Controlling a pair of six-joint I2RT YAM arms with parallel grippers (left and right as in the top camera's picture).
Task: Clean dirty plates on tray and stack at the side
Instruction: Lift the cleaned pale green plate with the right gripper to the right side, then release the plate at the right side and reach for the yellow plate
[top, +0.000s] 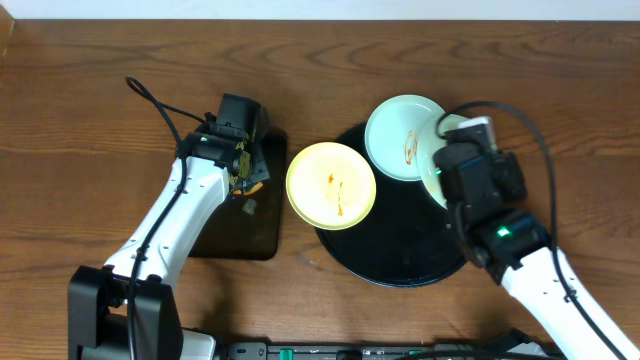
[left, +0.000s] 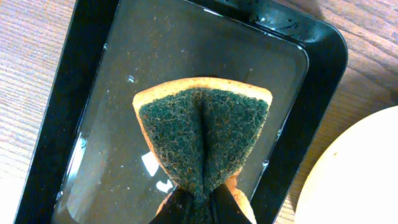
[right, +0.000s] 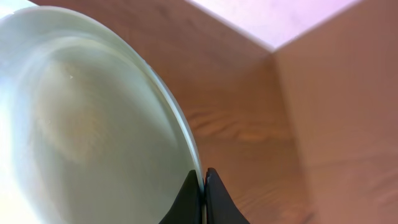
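White arm links (top: 180, 215), black joint housings (top: 480, 180), looping black cables (top: 158, 104), small green indicator lights (top: 500, 233)

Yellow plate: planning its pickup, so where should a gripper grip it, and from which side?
Pinch the thin rim of the yellow plate; it looks too wide and shallow to span. Come from its left, where the edge juts past the round tray, probably leaving room for a finger beneath. The smeared mint plate crowds its upper right.

Three plates (top: 331, 185), two trays (top: 400, 250) (one sponge (left: 202, 140))
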